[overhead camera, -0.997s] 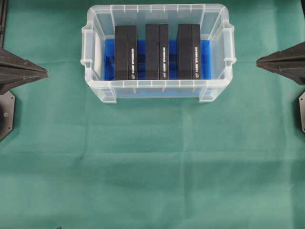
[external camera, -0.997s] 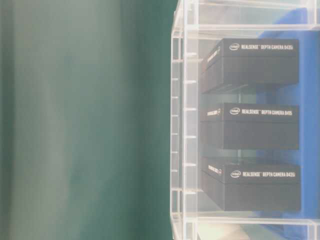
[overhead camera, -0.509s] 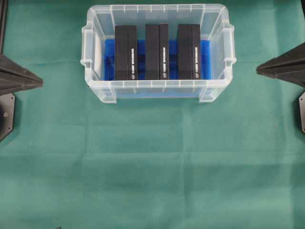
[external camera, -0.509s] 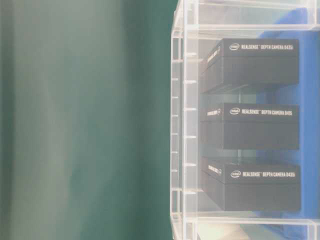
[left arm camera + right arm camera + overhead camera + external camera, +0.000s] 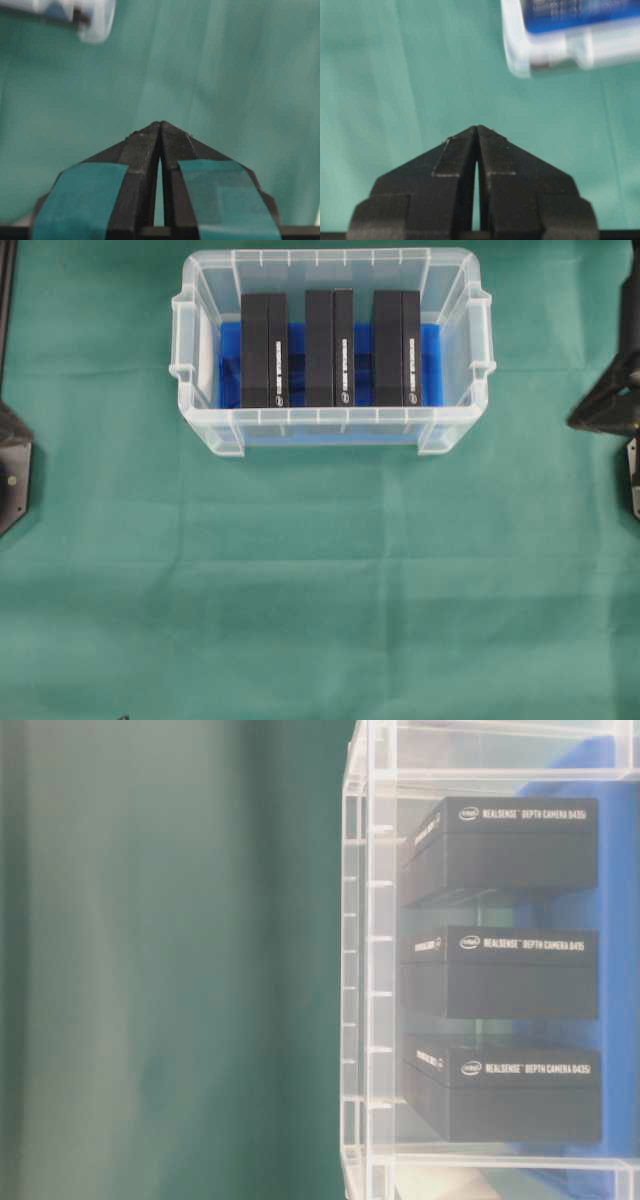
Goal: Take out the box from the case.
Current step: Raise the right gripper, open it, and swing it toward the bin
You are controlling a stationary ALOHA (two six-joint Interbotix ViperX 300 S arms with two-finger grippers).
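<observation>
The case (image 5: 330,416) is a clear plastic tub at the back middle of the green cloth, with a blue cloth (image 5: 431,360) on its floor. Three black boxes stand side by side inside it: left (image 5: 263,350), middle (image 5: 329,348) and right (image 5: 396,348). The table-level view shows them through the case wall (image 5: 365,960). My left gripper (image 5: 160,123) is shut and empty over bare cloth, with a case corner (image 5: 95,25) far ahead. My right gripper (image 5: 477,127), also at the right edge of the overhead view (image 5: 576,423), is shut and empty, well short of the case corner (image 5: 520,55).
Green cloth (image 5: 320,590) covers the whole table. Dark arm base plates sit at the left edge (image 5: 10,480) and the right edge (image 5: 634,475). The left arm is almost wholly outside the overhead view.
Both shut grippers have drawn back outward from the case: the left slid off the left edge of the overhead view, the right moved right and slightly down. The case and boxes have not moved.
</observation>
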